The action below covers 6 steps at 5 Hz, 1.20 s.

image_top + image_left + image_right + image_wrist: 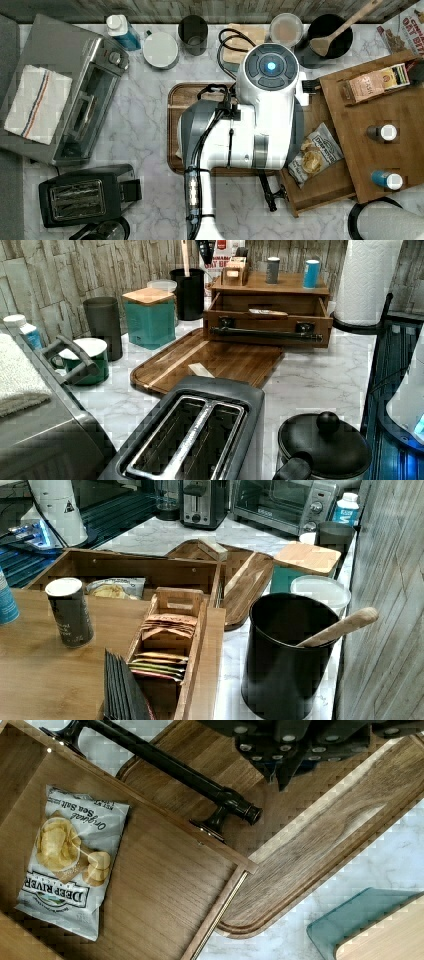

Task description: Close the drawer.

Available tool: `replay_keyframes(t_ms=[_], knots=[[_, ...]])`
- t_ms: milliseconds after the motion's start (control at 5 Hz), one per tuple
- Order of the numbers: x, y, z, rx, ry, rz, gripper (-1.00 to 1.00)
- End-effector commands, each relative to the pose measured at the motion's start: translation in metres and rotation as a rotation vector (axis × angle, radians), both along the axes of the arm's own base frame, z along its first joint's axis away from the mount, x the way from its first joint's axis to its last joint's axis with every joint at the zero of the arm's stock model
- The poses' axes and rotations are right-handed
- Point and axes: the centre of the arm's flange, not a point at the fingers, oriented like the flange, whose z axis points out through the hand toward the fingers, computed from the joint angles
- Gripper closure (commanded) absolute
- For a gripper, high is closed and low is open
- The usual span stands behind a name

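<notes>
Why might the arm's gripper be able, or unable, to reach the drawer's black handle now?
Probably able: the gripper hovers high above the tray and the handle of the open drawer, nothing between them.

Marble kitchen counter against a plank wall

White, grey-veined marble countertop (145,125), backed by a wall of weathered grey wood planks (45,275) in the left view, same planks (390,580) along the right view's right edge. Crowded with appliances: silver toaster oven (75,100) at the top view's left, striped towel (35,102) folded on top; black two-slot toaster (82,195) just below. Dark rounded wooden tray (210,360) flat on the marble, mid-counter. Paper towel roll (367,280) upright at the left view's right. Even, soft light, no hard shadows
</notes>
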Motion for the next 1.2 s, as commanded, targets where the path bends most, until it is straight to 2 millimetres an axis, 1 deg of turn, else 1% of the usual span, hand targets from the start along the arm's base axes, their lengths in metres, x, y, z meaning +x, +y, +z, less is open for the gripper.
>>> replay_keyframes(t_ms=[200,400,600,800,1000,1200], knots=[[-0.002,-0.001,-0.006,-0.003,0.012,-0.001,1.00],[-0.027,0.025,-0.032,-0.090,-0.133,0.129,1.00],[-0.037,0.051,-0.052,-0.040,-0.227,0.230,1.00],[-0.036,0.084,-0.066,-0.052,-0.243,0.213,1.00],[-0.043,0.097,-0.069,-0.040,-0.259,0.231,1.00],[-0.055,0.093,-0.074,-0.012,-0.291,0.376,1.00]])
